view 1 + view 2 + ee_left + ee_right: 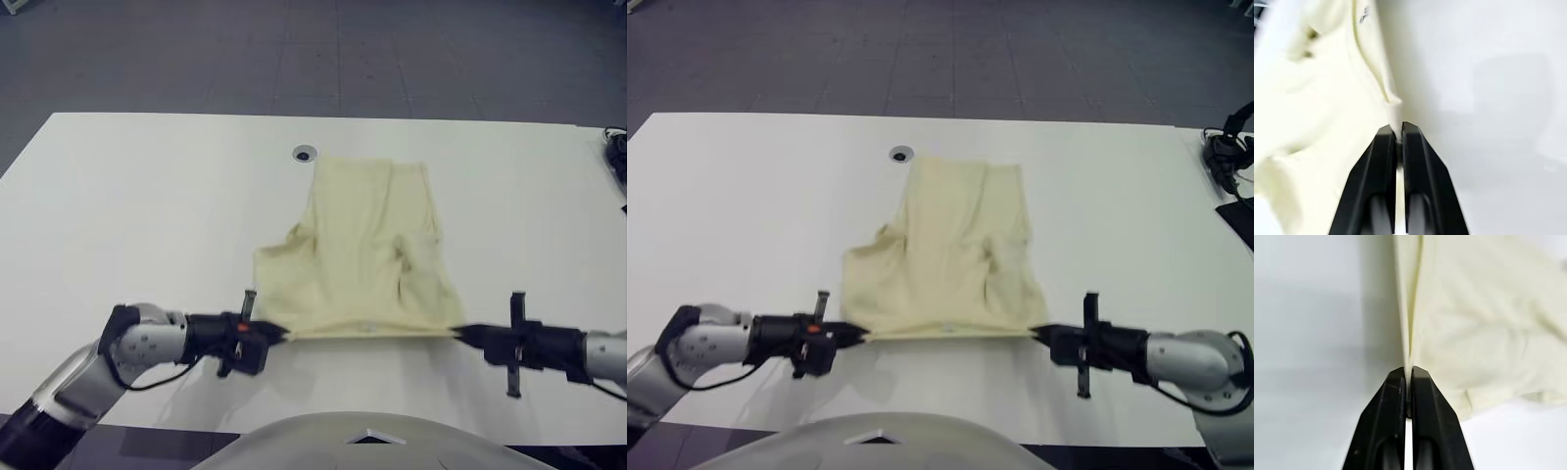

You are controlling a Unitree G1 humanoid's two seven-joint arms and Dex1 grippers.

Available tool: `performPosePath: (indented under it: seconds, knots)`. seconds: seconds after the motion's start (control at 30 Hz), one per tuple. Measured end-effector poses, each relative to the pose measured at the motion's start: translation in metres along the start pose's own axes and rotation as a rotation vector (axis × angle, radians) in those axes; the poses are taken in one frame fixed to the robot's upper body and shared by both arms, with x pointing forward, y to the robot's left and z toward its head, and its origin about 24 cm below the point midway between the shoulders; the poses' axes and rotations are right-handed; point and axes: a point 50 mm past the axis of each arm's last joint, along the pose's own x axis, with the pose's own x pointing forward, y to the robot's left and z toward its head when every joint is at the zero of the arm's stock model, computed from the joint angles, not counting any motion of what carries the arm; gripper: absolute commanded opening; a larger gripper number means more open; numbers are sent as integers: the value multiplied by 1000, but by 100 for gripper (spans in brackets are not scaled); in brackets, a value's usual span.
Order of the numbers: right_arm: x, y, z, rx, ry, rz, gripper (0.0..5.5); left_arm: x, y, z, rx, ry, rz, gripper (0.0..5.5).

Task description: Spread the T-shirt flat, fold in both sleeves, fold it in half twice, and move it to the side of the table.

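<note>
A pale yellow T-shirt [362, 245] lies on the white table [147, 215], wrinkled in the middle, its near edge pulled taut between my two grippers. My left gripper [282, 336] is shut on the shirt's near left corner [1396, 110]. My right gripper [458, 333] is shut on the near right corner [1409, 352]. Both grippers sit low near the table's front edge. In the wrist views the black fingers [1382, 161] [1422, 401] pinch the fabric's hem between them.
A round cable hole [304, 153] sits in the table just beyond the shirt's far left corner. Black cables [1225, 157] lie at the table's far right edge. Bare tabletop extends to the left and right of the shirt.
</note>
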Motion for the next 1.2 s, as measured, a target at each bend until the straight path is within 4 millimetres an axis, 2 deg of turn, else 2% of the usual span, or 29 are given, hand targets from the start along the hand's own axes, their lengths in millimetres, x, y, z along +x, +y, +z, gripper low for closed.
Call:
performPosePath:
  seconds: [0.2, 0.37, 0.57, 0.77, 1.0, 1.03, 1.2]
  knots:
    - [13, 11, 5, -37, 28, 62, 0, 12, -19, -5, -5, 62, -85, 0]
    - [22, 14, 3, -92, 46, 57, 0, 20, -20, -5, 25, 66, -77, 0]
    - [23, 17, 4, -109, 53, 50, 0, 21, -24, -3, 3, 58, -81, 0]
    - [19, 28, 9, -70, 11, 131, 0, 20, -37, 3, -120, -51, -152, 0]
    - [17, 31, 10, -52, -6, 163, 0, 17, -37, 3, -118, -50, -157, 0]
    - [17, 30, 10, -48, -8, 161, 31, 17, -36, 2, -117, -49, -151, 35]
    - [13, 27, 8, -14, 9, 149, 109, 15, -27, 1, -111, -46, -102, 119]
